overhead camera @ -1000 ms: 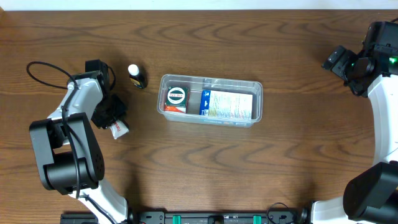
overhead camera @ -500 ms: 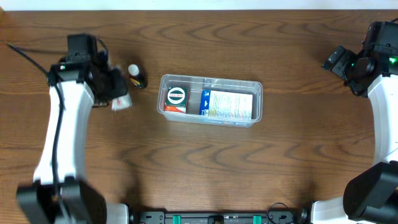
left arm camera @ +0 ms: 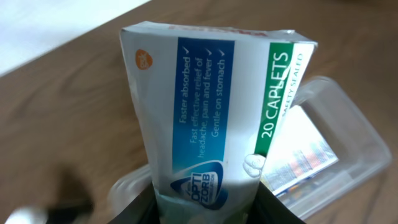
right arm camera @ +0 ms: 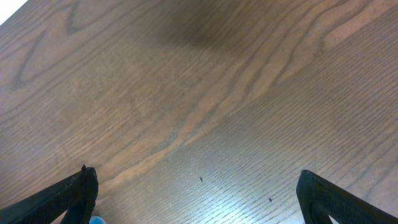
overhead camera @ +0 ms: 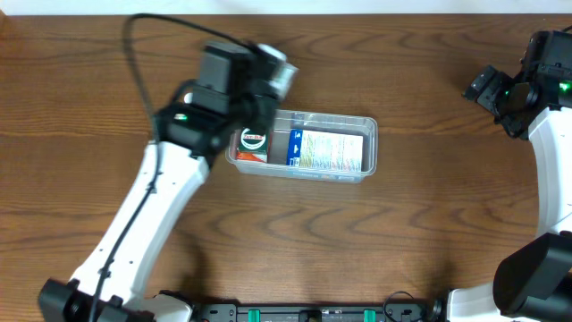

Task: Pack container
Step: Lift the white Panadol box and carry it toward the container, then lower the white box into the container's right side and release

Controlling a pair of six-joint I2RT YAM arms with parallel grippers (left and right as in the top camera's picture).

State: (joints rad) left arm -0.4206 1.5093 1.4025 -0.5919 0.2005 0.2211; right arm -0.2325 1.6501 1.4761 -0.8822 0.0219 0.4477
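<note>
The container point(overhead camera: 368, 143) is a clear plastic tub lying in the middle of the table. Inside it are a green-and-orange box with a round white label and a blue-and-white packet point(overhead camera: 326, 150). My left gripper point(overhead camera: 271, 79) is shut on a white, blue and green caplets box point(left arm camera: 211, 106), which hangs above the tub's far left corner. In the left wrist view the tub's rim point(left arm camera: 364, 134) shows behind and below the box. My right gripper point(right arm camera: 199, 199) stands open over bare wood at the far right point(overhead camera: 487, 88), holding nothing.
The left arm point(overhead camera: 152, 206) stretches diagonally from the near left edge to the tub and covers the table left of it. The right arm point(overhead camera: 550, 152) runs along the right edge. Dark wood surrounds the tub on all sides.
The left arm has swung from the table's left side up and to the right, carrying the caplets box to above the tub's left end. The right arm has not moved.
</note>
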